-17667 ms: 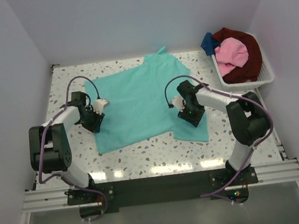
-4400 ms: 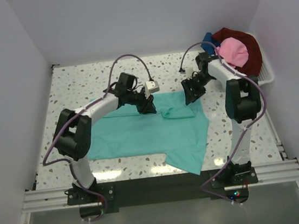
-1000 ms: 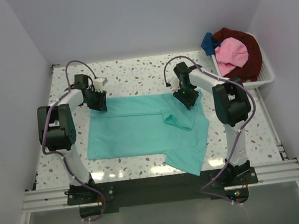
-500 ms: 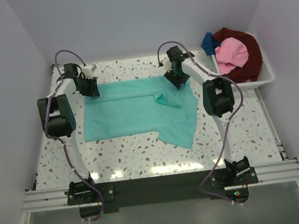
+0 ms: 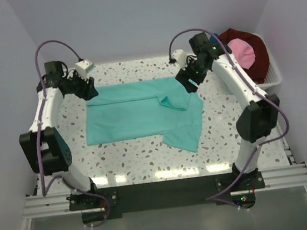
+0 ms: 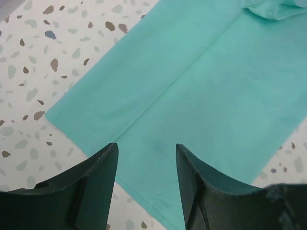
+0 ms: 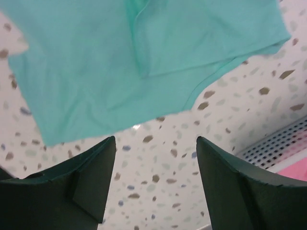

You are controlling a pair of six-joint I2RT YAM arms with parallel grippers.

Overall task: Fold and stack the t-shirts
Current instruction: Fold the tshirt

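Note:
A teal-green t-shirt point(image 5: 136, 114) lies folded over on the speckled table, its far edge a straight fold and one sleeve trailing toward the front right. My left gripper point(image 5: 89, 90) hovers open above the shirt's far left corner; in the left wrist view its fingers point(image 6: 98, 179) frame bare teal cloth point(image 6: 201, 81) with nothing between them. My right gripper point(image 5: 190, 82) hangs open over the far right corner; the right wrist view shows the teal cloth point(image 7: 120, 62) and bare table between its fingers point(image 7: 225, 177). Pink point(image 5: 240, 51) and dark red point(image 5: 257, 57) t-shirts sit in the basket.
A white slatted basket point(image 5: 272, 79) stands at the back right, holding the other shirts; its grid edge point(image 7: 278, 141) shows in the right wrist view. Grey walls close in the table on three sides. The arms' bases sit on the black rail point(image 5: 163, 191) at the near edge.
Both grippers have let go of the teal shirt's far edge, opened and risen away from it. The shirt now lies still, folded, on the table.

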